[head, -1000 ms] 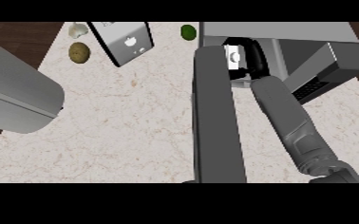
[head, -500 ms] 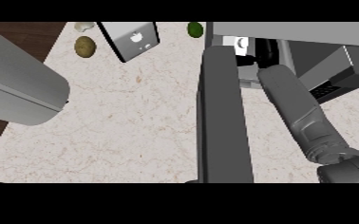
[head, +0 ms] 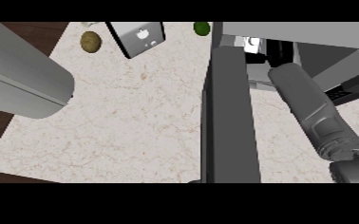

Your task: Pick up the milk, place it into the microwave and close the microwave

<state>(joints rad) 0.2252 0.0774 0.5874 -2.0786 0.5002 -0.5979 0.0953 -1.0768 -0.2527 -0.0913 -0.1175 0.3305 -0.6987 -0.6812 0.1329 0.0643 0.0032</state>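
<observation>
Milk (head: 251, 42): shows as a small white patch at the mouth of the microwave (head: 294, 28), upper right of the head view. No lettering can be read on it.

Right hand (head: 279, 53): black, set against the milk's right side and partly covering it. Whether the milk is grasped or released cannot be told. The right forearm (head: 308, 109) is laid from the lower right edge up into the microwave opening.

Microwave door (head: 228, 123): swung open and seen edge-on as a long dark grey slab. It is placed just left of the right forearm, with its far end beside the milk.

Left forearm (head: 28, 80): only a broad grey cylinder at the left edge is shown.

Counter (head: 140, 123): pale and marbled. At its far edge are listed:
- A grey box (head: 140, 35), tilted, marked with a white apple-shaped emblem and no words.
- A brown potato (head: 89, 41), left of the box.
- A green lime (head: 202, 27), between the box and the microwave.

All three are kept well apart from the milk, beyond the door.
</observation>
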